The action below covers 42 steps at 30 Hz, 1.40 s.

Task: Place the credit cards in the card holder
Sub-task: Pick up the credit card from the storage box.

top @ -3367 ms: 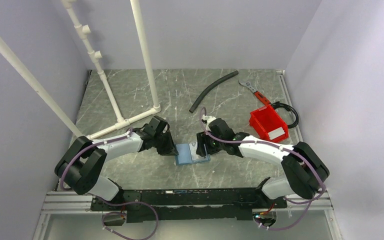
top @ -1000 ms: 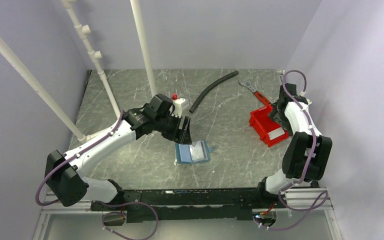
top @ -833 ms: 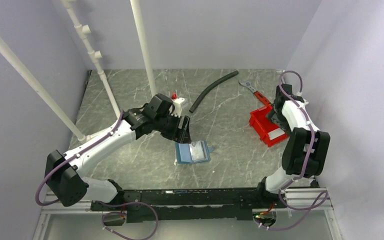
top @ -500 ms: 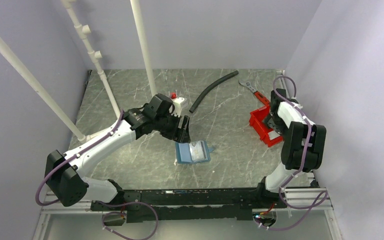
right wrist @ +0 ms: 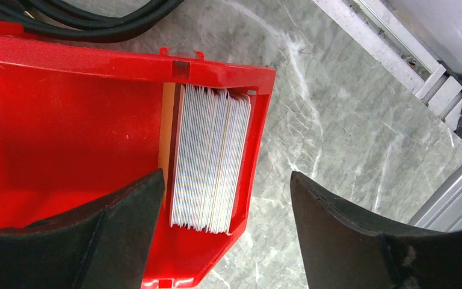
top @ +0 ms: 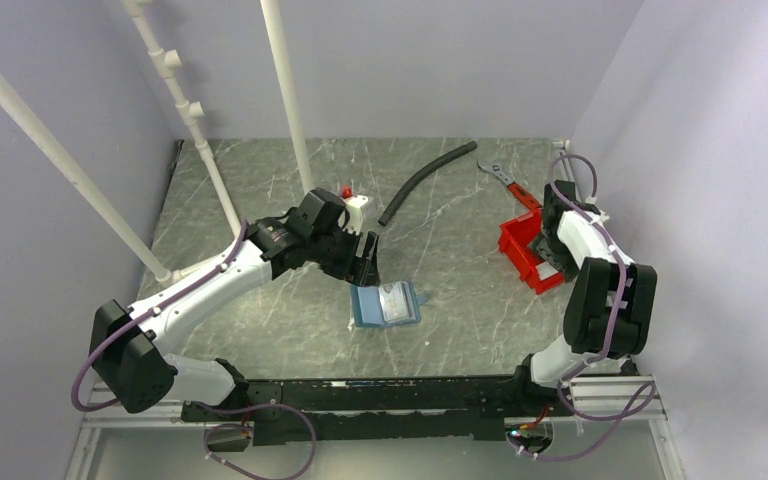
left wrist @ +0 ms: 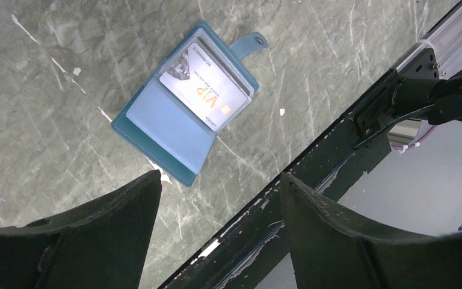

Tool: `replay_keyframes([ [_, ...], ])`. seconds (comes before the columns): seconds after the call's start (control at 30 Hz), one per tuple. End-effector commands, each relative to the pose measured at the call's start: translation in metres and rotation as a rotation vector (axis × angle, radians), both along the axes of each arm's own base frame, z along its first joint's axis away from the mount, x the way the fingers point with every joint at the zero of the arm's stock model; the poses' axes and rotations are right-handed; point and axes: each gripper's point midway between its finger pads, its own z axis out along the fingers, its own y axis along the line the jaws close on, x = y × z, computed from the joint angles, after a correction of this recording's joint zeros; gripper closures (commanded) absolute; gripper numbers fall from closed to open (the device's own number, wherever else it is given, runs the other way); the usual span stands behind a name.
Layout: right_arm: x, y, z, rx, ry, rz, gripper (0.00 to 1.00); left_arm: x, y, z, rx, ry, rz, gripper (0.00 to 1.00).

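On the grey marbled worktop (top: 290, 190), toward its near edge, the blue card holder (top: 385, 305) lies open and flat. A pale card printed "VIP" (left wrist: 204, 93) is tucked into one of its inner pockets, and its snap tab (left wrist: 249, 43) sticks out to the side. The left fingers (top: 368, 262) hang just beyond the holder's far edge. The left wrist view shows the left fingers (left wrist: 96, 235) spread wide with nothing between them, and the card holder (left wrist: 183, 117) lies apart from them on the stone.

Well to the right, near the side wall, the right arm bends down over the red bin (top: 528, 250). From the wrist camera the right fingers (right wrist: 96, 235) stand wide apart above the bin's corner, holding nothing. Below the gap between them is a stack of credit cards (right wrist: 210, 159), standing on edge and pressed against the end wall of the red bin (right wrist: 96, 60). Most of the cards show pale edges, and one tan card (right wrist: 167, 150) sits at the inner end of the stack. A black cable (right wrist: 96, 18) runs along the outside of the bin.

At the back of the worktop lie a curved black hose (top: 425, 180) and a red-handled wrench (top: 505, 180). White pipes (top: 280, 90) rise from the left half.
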Motion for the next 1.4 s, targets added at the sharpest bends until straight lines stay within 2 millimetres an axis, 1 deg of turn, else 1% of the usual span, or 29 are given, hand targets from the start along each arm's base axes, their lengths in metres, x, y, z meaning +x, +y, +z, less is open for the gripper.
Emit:
replay_keyframes([
  [0.0, -0.002, 0.001, 0.017, -0.004, -0.045, -0.007, 0.24, -0.001, 0.0, 0.009, -0.017, -0.041, -0.02, 0.23],
  [0.07, -0.002, 0.002, 0.019, 0.0, -0.054, 0.001, 0.29, -0.001, -0.001, 0.009, -0.02, -0.039, -0.024, 0.23],
  [0.13, 0.0, 0.002, 0.018, 0.006, -0.06, 0.011, 0.38, -0.001, -0.001, 0.009, -0.024, -0.036, -0.025, 0.23],
  [0.17, 0.0, 0.002, 0.018, 0.005, -0.056, 0.011, 0.4, -0.002, -0.002, 0.009, -0.026, -0.035, -0.026, 0.23],
  [0.33, 0.014, 0.001, 0.02, 0.007, -0.061, 0.041, 0.17, -0.001, 0.0, 0.007, -0.018, -0.037, -0.019, 0.23],
  [0.43, 0.017, -0.003, 0.014, -0.006, -0.036, 0.037, 0.1, -0.001, 0.0, 0.008, -0.021, -0.041, -0.02, 0.22],
  [0.5, 0.017, -0.003, 0.006, -0.006, -0.015, 0.031, 0.07, -0.001, 0.001, 0.008, -0.019, -0.043, -0.018, 0.22],
  [0.6, 0.015, -0.004, -0.005, -0.008, 0.014, 0.023, 0.06, -0.001, 0.002, 0.008, -0.017, -0.046, -0.014, 0.22],
  [0.73, 0.008, -0.006, -0.011, -0.015, 0.044, 0.013, 0.06, -0.001, 0.003, 0.009, -0.014, -0.051, -0.015, 0.22],
  [0.77, 0.007, -0.006, -0.01, -0.018, 0.046, 0.01, 0.08, -0.001, 0.003, 0.009, -0.014, -0.05, -0.016, 0.22],
  [0.87, 0.002, -0.005, -0.004, -0.021, 0.033, 0.014, 0.17, -0.001, 0.003, 0.008, -0.013, -0.05, -0.017, 0.22],
  [1.0, -0.001, -0.003, 0.003, -0.01, 0.025, 0.024, 0.26, -0.002, 0.002, 0.009, -0.017, -0.05, -0.023, 0.23],
  [1.13, -0.002, 0.001, 0.008, 0.005, 0.014, 0.033, 0.41, -0.002, 0.002, 0.009, -0.018, -0.05, -0.024, 0.23],
  [1.17, -0.002, 0.0, 0.01, 0.004, 0.01, 0.034, 0.42, -0.002, 0.003, 0.009, -0.017, -0.05, -0.022, 0.23],
  [1.37, 0.0, 0.001, 0.018, 0.005, 0.0, 0.045, 0.45, -0.003, 0.003, 0.009, -0.017, -0.048, -0.025, 0.23],
])
